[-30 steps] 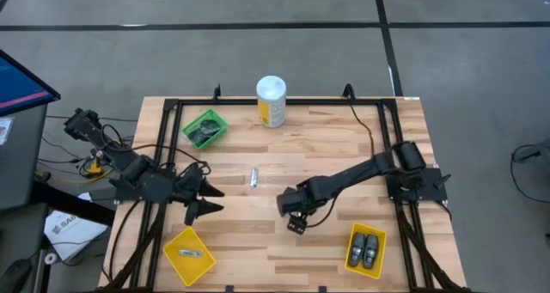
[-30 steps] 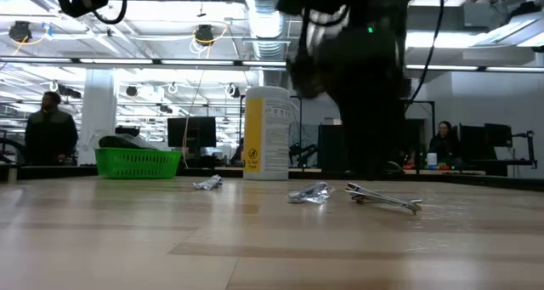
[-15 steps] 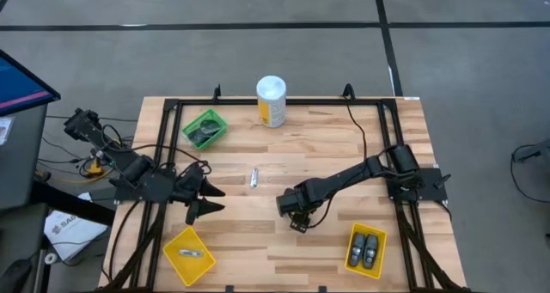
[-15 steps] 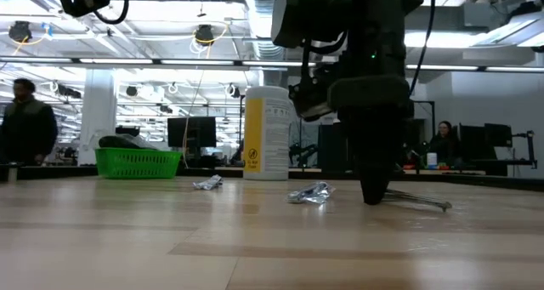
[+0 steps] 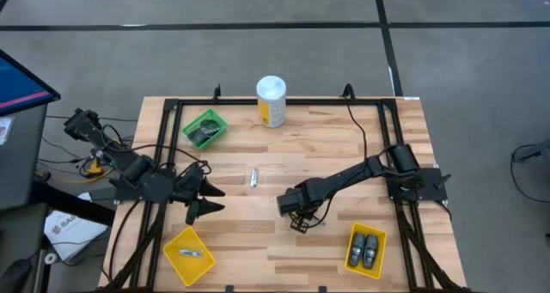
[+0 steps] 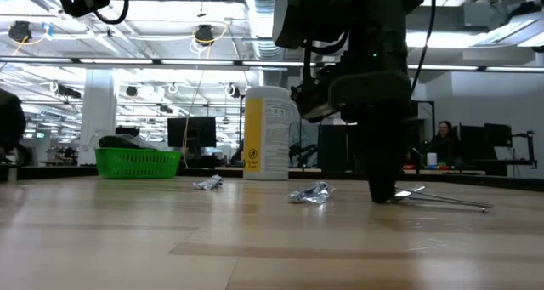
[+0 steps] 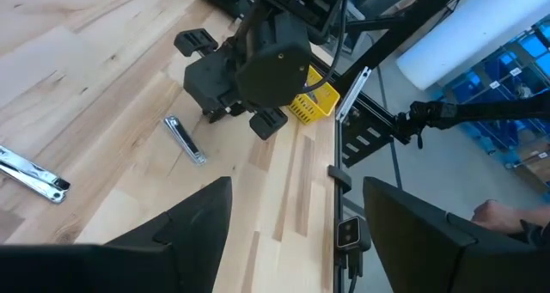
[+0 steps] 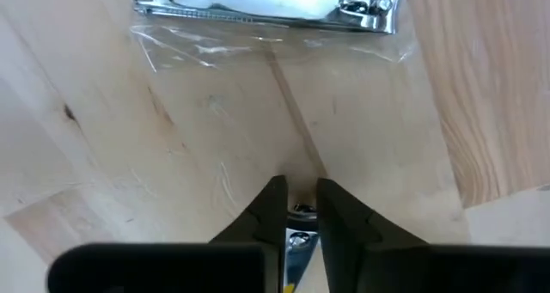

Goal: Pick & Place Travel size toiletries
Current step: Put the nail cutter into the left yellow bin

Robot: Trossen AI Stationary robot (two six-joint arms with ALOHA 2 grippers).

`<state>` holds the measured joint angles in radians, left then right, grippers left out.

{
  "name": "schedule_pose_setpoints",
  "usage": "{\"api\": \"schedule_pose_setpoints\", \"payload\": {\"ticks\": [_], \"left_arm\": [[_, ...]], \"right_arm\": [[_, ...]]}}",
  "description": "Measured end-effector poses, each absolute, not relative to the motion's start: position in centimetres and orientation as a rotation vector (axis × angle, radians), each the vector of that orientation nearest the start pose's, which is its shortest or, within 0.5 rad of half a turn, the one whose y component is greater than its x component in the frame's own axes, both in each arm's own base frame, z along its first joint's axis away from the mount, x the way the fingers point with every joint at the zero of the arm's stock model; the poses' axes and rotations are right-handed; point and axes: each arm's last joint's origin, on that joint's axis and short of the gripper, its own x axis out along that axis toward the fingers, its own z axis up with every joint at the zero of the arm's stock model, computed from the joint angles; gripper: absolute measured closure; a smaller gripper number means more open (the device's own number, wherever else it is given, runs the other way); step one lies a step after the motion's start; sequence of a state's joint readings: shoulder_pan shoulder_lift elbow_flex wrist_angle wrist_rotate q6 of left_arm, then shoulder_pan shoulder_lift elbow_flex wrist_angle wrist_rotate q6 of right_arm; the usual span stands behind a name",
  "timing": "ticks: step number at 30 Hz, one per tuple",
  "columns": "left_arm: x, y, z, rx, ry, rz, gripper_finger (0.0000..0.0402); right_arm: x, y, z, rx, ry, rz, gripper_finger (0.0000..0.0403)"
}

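Observation:
A silver piece (image 8: pixel 266 5) in clear wrap lies flat on the table just beyond my right gripper (image 8: pixel 301 209). That gripper stands near the table's middle (image 5: pixel 298 222), its fingertips down at the wood and shut. In the low view the piece (image 6: pixel 446 202) stretches away from the fingertips toward the right. Another silver piece (image 5: pixel 254 178) lies on the bare wood farther left. Two dark pods (image 5: pixel 366 248) lie in the yellow bin at the near right. My left gripper (image 5: pixel 209 198) waits open at the table's left side. My right gripper comes from above, its fingers pointing down at the table. The fingertips (image 8: pixel 273 203) are closed together at the end of another small metal piece, short of the wrinkled clear film (image 8: pixel 225 183) that trails from the silver piece. The piece itself lies on the wood ahead of the fingers, across their line.
A green bin (image 5: pixel 204 128) stands at the far left. A second yellow bin (image 5: pixel 189 254) with a silver piece in it sits at the near left. A tall white-and-yellow canister (image 5: pixel 271 101) stands at the far edge. A crumpled silver bit (image 6: pixel 310 192) lies left of my right gripper. People stand in the room behind.
My right gripper has come down to the table top and shut its fingers. The wrapped silver piece beside it has slid along the table toward the right edge and stays flat.

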<state>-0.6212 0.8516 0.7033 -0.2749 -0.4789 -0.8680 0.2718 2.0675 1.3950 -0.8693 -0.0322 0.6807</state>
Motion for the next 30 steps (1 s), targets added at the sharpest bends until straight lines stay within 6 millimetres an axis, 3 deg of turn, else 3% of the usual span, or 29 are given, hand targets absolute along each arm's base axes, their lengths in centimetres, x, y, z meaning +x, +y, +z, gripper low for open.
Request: {"api": "schedule_pose_setpoints", "payload": {"ticks": [4, 12, 18, 24, 30], "left_arm": [[15.6, -9.5, 28.7, -0.633, 0.386, 0.037, 0.0149], [15.6, -9.4, 28.7, -0.628, 0.369, 0.064, 0.0149], [15.8, -9.0, 28.8, -0.602, 0.312, 0.158, 0.0149], [17.0, -8.0, 28.5, -0.572, 0.296, 0.226, 0.0149], [20.1, -7.4, 29.6, -0.482, 0.184, 0.056, 0.0149]], "right_arm": [[36.1, 9.8, 14.1, 0.374, 1.531, -0.297, 0.0369], [35.9, 8.3, 18.4, 0.443, 1.392, -0.292, 0.0374], [35.2, 7.8, 23.7, 0.474, 1.167, -0.252, 0.0376], [34.4, 7.5, 29.9, 0.538, 0.818, -0.144, 0.0377], [33.1, 7.2, 35.5, 0.569, 0.506, 0.012, 0.0377]]}}
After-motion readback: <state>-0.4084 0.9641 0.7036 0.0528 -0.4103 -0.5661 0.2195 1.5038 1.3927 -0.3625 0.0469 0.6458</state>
